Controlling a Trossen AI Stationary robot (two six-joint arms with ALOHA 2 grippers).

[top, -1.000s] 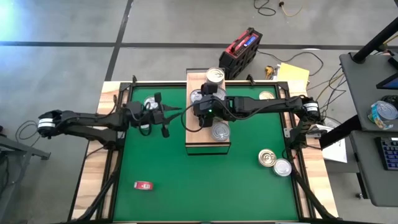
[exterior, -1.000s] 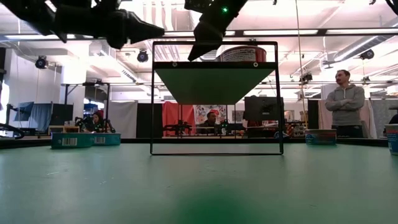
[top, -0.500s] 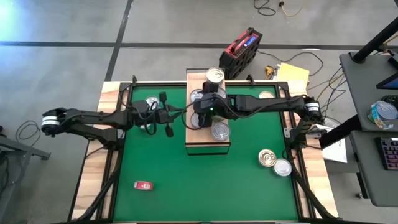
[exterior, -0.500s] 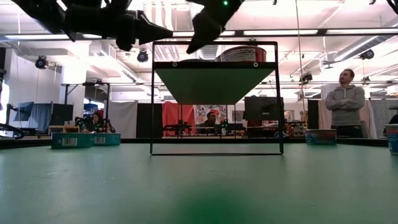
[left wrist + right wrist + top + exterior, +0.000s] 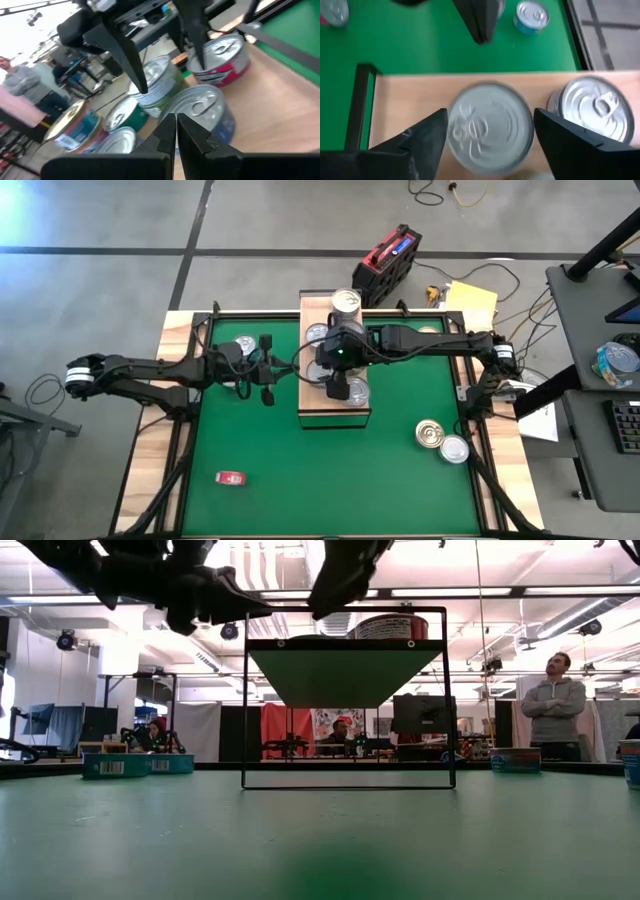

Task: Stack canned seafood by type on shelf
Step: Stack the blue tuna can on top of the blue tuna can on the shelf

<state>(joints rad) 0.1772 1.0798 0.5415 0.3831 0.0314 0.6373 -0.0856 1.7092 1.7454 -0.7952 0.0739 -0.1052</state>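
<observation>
Right gripper (image 5: 487,140) over shelf (image 5: 334,412) at frame centre in high view, fingers wide, straddling silver-lidded can (image 5: 489,129), no contact visible. Second can (image 5: 592,111) just beside on board. Left gripper (image 5: 268,370) left of shelf, over green mat (image 5: 300,470), fingers closed, empty. Two cans (image 5: 441,440) lower right on mat.

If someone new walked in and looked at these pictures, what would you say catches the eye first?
Most striking is the right hand poised over the light-wood shelf at mid-table, its open fingers straddling a silver-lidded can. Next is the left hand, shut and empty, just off the shelf's left edge above the green mat. Two loose cans lie on the mat at the right.
</observation>
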